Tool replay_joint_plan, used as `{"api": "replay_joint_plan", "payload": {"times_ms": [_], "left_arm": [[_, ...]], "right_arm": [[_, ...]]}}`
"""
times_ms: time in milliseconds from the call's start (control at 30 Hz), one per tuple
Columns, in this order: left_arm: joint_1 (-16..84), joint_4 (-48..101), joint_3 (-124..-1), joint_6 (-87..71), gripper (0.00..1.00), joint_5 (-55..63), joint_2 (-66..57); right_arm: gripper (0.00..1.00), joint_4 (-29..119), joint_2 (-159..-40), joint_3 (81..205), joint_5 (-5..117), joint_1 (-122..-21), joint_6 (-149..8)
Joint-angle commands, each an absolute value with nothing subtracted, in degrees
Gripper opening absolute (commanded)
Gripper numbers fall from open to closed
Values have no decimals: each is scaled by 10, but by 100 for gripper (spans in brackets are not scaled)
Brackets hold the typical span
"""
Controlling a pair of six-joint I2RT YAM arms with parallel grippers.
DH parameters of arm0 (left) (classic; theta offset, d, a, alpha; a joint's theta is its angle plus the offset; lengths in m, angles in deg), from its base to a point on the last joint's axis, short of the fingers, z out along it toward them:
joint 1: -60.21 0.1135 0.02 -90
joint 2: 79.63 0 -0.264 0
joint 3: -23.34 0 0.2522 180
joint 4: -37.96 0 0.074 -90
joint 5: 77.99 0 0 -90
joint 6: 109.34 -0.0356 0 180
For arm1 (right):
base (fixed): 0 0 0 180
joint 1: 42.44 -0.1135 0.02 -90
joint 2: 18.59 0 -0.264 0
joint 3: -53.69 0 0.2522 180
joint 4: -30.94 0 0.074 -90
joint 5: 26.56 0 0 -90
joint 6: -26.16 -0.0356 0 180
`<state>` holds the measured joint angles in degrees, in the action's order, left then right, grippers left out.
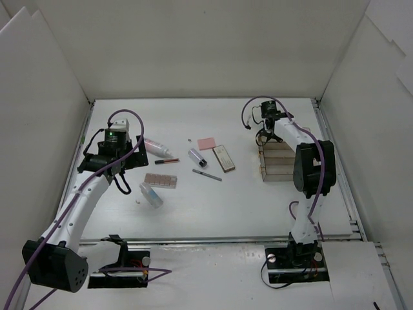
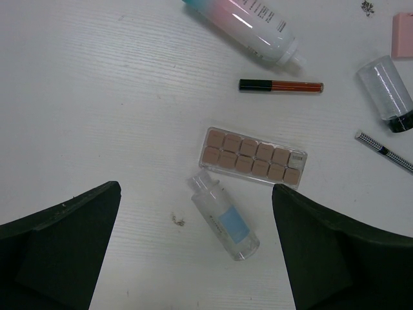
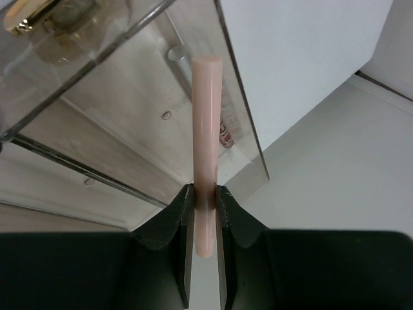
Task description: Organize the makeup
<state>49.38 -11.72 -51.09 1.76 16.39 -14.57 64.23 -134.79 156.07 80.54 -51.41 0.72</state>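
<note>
My left gripper (image 1: pixel 121 179) (image 2: pixel 195 194) is open and empty above the table, over a clear bottle with a blue label (image 2: pixel 224 216) (image 1: pixel 152 194). Beside the bottle lie a brown palette (image 2: pixel 253 155) (image 1: pixel 161 180), a red pencil (image 2: pixel 281 85) (image 1: pixel 166 161) and a pink bottle with a white cap (image 2: pixel 245 26) (image 1: pixel 153 147). My right gripper (image 3: pixel 205 194) (image 1: pixel 266 135) is shut on a pale pink stick (image 3: pixel 206 148), held at the top of the clear acrylic tiered box (image 3: pixel 129 129) (image 1: pixel 279 160).
A small clear bottle with a dark cap (image 1: pixel 197 157) (image 2: pixel 388 93), a grey pencil (image 1: pixel 206 175) (image 2: pixel 384 152), a pink square (image 1: pixel 206 143) and a flat compact (image 1: pixel 223 158) lie mid-table. White walls enclose the table on three sides.
</note>
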Motion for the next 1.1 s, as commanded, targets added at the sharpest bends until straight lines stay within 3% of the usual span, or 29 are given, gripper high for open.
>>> {"api": "replay_joint_plan", "payload": {"times_ms": [0,333,567,800,1067], "left_arm": [[491,-103,-542,18,99,173,-143],[491,-100,-545,22,99,171,-138],[491,-102,-544,22,99,172,-140],[491,-100,-549,21,99,168,-135],[491,-95,-555,20,99,157,-126]], "right_arm": [[8,614,-1328,1550,804,-515,29],[14,574,-1343,1543,826,-522,38],[30,567,-1342,1544,829,-527,37],[35,567,-1279,1552,852,-544,-46],[42,567,-1112,1505,664,-664,-263]]}}
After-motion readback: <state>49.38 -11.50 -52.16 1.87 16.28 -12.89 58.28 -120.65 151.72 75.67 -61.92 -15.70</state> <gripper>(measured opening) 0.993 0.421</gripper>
